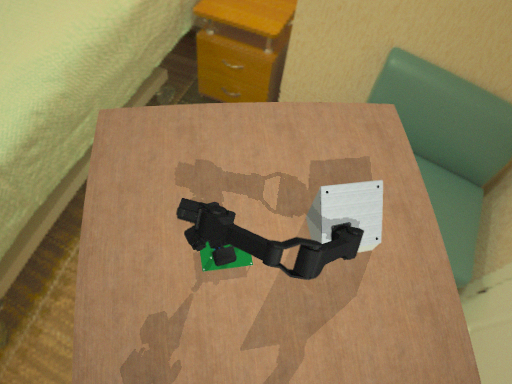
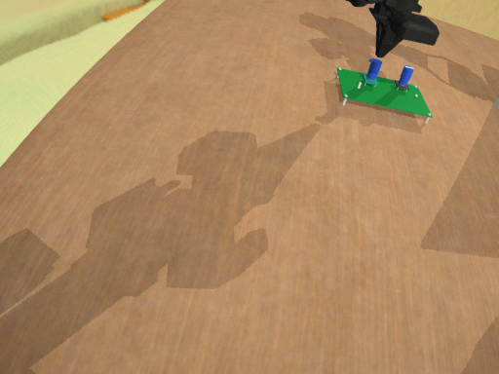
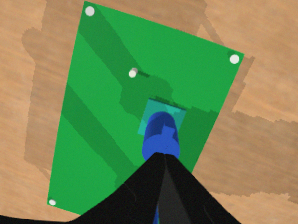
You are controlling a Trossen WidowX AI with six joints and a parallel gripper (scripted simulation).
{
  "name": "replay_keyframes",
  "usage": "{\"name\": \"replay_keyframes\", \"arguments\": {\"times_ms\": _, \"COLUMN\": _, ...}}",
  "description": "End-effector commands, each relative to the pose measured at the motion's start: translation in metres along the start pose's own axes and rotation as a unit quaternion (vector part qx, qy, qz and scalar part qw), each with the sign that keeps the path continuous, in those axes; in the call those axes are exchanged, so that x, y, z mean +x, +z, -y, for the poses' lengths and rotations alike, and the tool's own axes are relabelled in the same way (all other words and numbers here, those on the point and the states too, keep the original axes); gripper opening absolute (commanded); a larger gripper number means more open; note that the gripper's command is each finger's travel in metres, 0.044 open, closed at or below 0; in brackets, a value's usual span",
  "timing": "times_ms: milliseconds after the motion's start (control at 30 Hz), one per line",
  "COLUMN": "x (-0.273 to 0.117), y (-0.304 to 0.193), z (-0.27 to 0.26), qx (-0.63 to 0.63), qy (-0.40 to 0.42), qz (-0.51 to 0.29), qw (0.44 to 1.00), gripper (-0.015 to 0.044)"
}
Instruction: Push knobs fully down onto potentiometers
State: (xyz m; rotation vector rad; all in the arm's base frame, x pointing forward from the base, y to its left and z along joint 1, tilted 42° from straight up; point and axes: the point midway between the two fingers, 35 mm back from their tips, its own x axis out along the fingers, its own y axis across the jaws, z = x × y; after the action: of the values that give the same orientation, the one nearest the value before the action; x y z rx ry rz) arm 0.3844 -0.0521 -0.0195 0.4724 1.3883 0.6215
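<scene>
Pale green bedding (image 1: 60, 65) (image 2: 29, 102) fills the left side, with an orange wooden cabinet (image 1: 235, 65) beyond the far edge of a brown table (image 1: 150, 150) (image 2: 292, 292) (image 3: 275, 90). Left of the table's middle, a green circuit board (image 1: 210, 263) (image 2: 356, 94) (image 3: 95, 150) stands on short legs. Its left blue knob (image 2: 374, 69) (image 3: 161, 142) rises above a teal potentiometer (image 2: 369, 82) (image 3: 144, 121); the black gripper (image 1: 217, 246) (image 2: 381, 54) (image 3: 161, 161), clenched with nothing grasped, points down right over it, though contact is unclear. Right of that, another blue knob (image 2: 405, 76) stands above a dark potentiometer (image 2: 402, 87). The black arm (image 1: 250, 242) reaches right to a silvery block (image 1: 352, 207) (image 2: 497, 103); a green chair (image 1: 445, 115) sits beyond the right edge.
</scene>
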Motion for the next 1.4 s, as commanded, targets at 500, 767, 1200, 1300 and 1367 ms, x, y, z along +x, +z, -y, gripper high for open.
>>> {"name": "replay_keyframes", "arguments": {"times_ms": 500, "x": -0.023, "y": -0.06, "z": -0.015, "qx": 0.001, "qy": -0.002, "qz": -0.001, "qw": 1.0, "gripper": 0.0394}}
{"name": "replay_keyframes", "arguments": {"times_ms": 767, "x": -0.03, "y": -0.152, "z": -0.046, "qx": 0.001, "qy": 0.0, "qz": -0.004, "qw": 1.0, "gripper": 0.044}}
{"name": "replay_keyframes", "arguments": {"times_ms": 1200, "x": -0.029, "y": -0.159, "z": -0.049, "qx": 0.0, "qy": 0.001, "qz": -0.004, "qw": 1.0, "gripper": 0.044}}
{"name": "replay_keyframes", "arguments": {"times_ms": 1300, "x": -0.029, "y": -0.159, "z": -0.049, "qx": 0.0, "qy": 0.001, "qz": -0.004, "qw": 1.0, "gripper": 0.044}}
{"name": "replay_keyframes", "arguments": {"times_ms": 1367, "x": -0.029, "y": -0.159, "z": -0.049, "qx": 0.0, "qy": 0.001, "qz": -0.004, "qw": 1.0, "gripper": 0.044}}
